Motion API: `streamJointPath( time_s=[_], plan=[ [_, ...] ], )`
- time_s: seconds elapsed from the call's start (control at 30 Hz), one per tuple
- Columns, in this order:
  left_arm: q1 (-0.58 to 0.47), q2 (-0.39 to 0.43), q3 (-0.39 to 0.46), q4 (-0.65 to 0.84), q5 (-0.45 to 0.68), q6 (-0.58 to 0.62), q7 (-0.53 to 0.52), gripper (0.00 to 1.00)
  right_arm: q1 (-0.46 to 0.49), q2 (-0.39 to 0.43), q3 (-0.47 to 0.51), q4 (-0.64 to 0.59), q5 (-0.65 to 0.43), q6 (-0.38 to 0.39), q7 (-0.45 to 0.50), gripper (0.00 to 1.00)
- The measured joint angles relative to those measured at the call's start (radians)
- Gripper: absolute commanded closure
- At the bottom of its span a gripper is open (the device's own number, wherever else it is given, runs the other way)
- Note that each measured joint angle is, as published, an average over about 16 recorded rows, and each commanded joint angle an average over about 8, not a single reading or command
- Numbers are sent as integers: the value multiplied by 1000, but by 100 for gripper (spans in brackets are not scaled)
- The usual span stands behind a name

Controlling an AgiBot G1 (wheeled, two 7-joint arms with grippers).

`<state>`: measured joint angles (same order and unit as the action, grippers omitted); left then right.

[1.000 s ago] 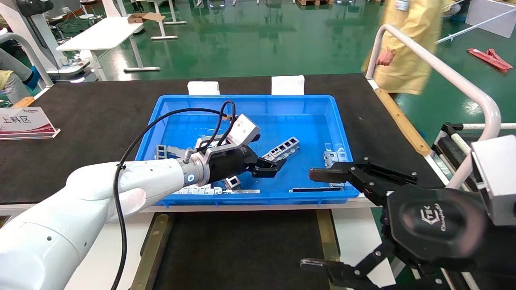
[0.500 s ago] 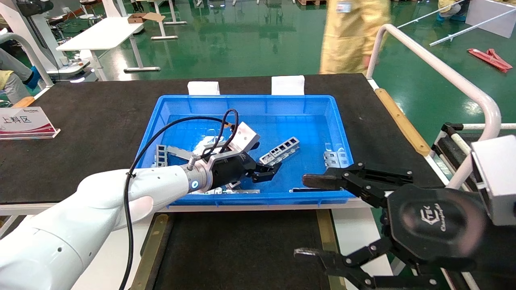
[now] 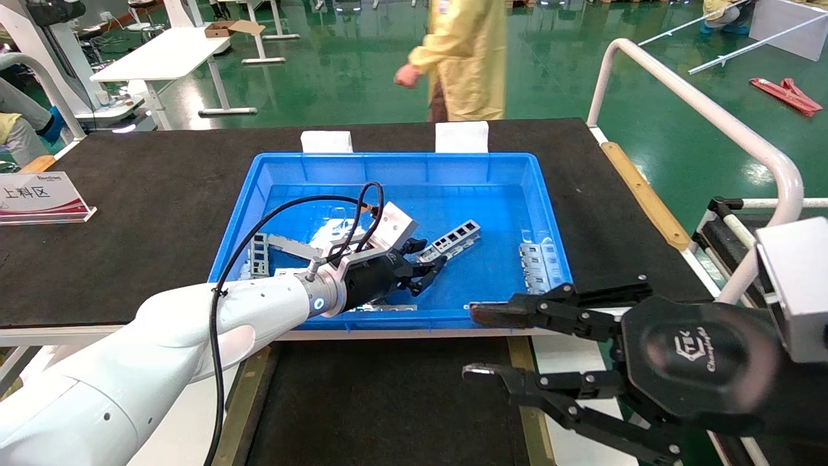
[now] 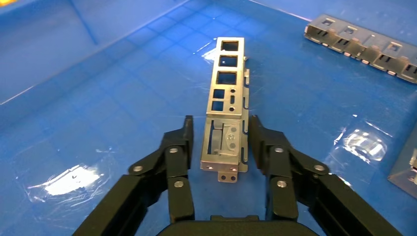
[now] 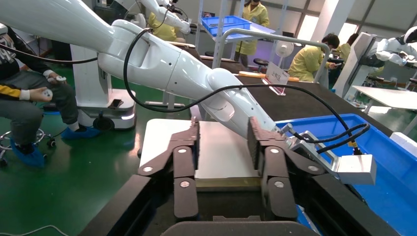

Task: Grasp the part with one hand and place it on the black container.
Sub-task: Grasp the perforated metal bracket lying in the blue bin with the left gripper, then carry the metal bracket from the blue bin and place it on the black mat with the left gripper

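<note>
The part point(image 3: 453, 238), a silver-grey channel with a row of rectangular cutouts, lies on the floor of the blue bin point(image 3: 401, 157). My left gripper point(image 3: 428, 260) is low in the bin at the part's near end. In the left wrist view the gripper point(image 4: 220, 147) is open, and its fingers stand either side of the part point(image 4: 226, 93) with small gaps. My right gripper point(image 3: 471, 343) is open and empty, hovering over the right front of the black container point(image 3: 388, 401), which lies in front of the bin between brass strips.
More parts lie in the bin at the right point(image 3: 537, 262) and the left point(image 3: 259, 252), and a flat strip point(image 3: 381, 308) lies by the near wall. A person in yellow point(image 3: 462, 58) walks behind the table. A white handrail point(image 3: 711, 116) runs along the right.
My left gripper has dropped lower over the part's near end. My right gripper has stayed in place, its fingers nearer together. The person has walked left.
</note>
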<state>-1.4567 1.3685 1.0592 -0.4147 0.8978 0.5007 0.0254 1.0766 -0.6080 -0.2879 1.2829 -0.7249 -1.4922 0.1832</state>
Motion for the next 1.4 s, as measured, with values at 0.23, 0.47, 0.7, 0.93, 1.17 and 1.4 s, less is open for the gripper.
streamJointPath(
  time_s=[0.23, 0.47, 0.7, 0.93, 1.17, 1.4],
  plan=[
    [2, -1, 35, -3, -50, -21, 2, 100, 0, 0, 0, 0, 0, 0, 0, 100],
    [-2, -1, 58, -5, -105, -29, 10, 100, 0, 0, -1, 0, 1, 0, 0, 100],
    [-18, -3, 65, 3, -163, -16, 34, 100, 0, 1, -1, 0, 1, 1, -1, 100],
    [-49, -11, 56, 28, -218, 42, 84, 100, 0, 1, -2, 0, 1, 1, -1, 100],
    [-77, -40, 31, 52, -269, 183, 161, 100, 0, 1, -2, 0, 2, 1, -1, 100],
    [-91, -103, -1, 49, -313, 359, 235, 100, 1, 1, -3, 0, 2, 1, -1, 100]
  ],
)
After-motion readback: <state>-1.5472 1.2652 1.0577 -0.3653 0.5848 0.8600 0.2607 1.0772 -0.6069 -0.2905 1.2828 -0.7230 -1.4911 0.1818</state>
